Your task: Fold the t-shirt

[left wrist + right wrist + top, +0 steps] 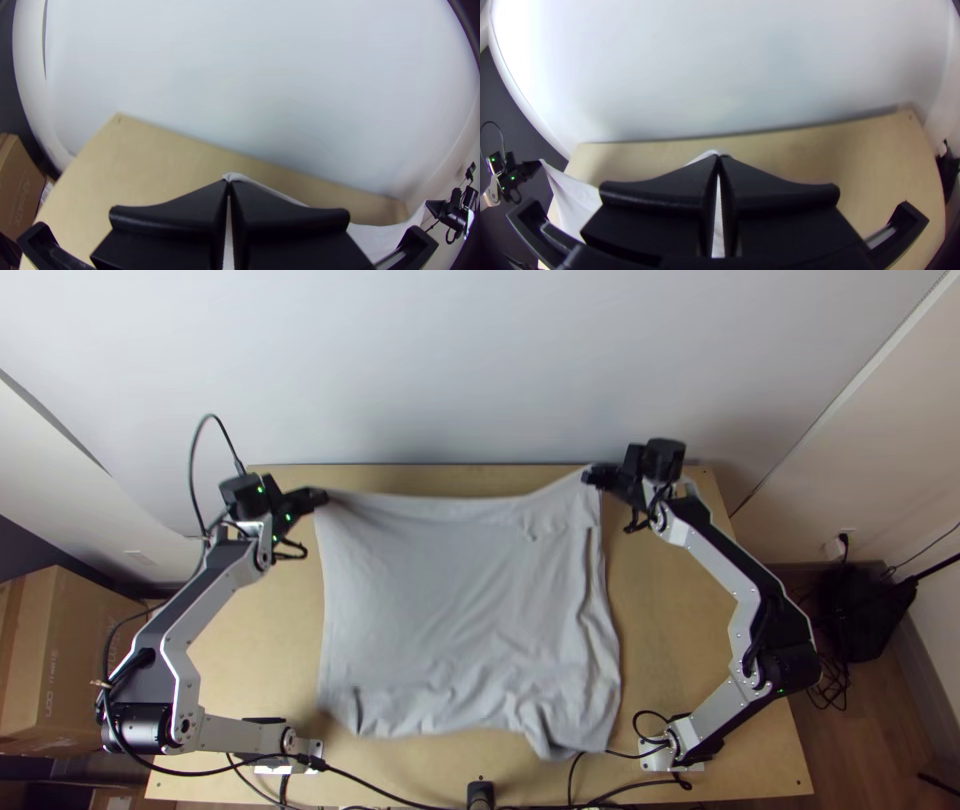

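Cables [375,785] ran along the near edge of the wooden table [690,660]. Beyond them came the rumpled near edge of the grey t-shirt [455,600], which lay spread out in the middle, between the two arms, with a long crease down its right side. A cardboard box [75,660] stood to the left. Farther off, the left gripper [320,498] was clenched on the shirt's far left corner and the right gripper [590,477] pinched the far right one, the edge dipping between them. Behind rose a pale wall [500,360].
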Controlling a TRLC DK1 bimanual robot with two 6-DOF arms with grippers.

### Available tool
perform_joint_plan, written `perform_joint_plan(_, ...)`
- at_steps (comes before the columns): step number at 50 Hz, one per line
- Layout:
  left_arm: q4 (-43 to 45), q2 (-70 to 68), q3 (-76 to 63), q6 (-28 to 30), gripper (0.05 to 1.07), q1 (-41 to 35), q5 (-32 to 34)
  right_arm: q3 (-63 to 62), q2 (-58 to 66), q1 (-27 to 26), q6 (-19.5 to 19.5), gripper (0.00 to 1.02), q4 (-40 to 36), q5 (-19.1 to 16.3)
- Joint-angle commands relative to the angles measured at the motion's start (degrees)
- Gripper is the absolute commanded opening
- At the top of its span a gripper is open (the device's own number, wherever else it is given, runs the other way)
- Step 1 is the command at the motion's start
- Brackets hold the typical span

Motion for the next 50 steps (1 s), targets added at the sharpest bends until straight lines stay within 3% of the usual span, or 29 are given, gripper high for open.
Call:
perform_joint_plan(1, -1.6, -1.4, 8.8, -1.5, 0.08, 0.3, -0.6, 7.6, -1.7, -1.1, -1.3, 0.02, -0.3, 0.2)
perform_joint_plan(17, -11.6, -15.9, 23.5, -1.6, 0.08, -0.3, -0.6, 13.7, -21.9, -0.3, -1.6, 0.02, -9.2, 0.2)
perform_joint_plan(37, -20.1, -46.2, 24.2, -2.0, 0.08, 2.5, -1.6, 14.7, -52.5, -0.1, -3.3, 0.02, -19.2, 0.1)
perform_joint_plan(50, -28.4, -56.3, 22.8, -1.9, 0.08, 4.8, -1.3, 15.7, -60.8, 0.0, -3.0, 0.02, -28.2, 0.1)
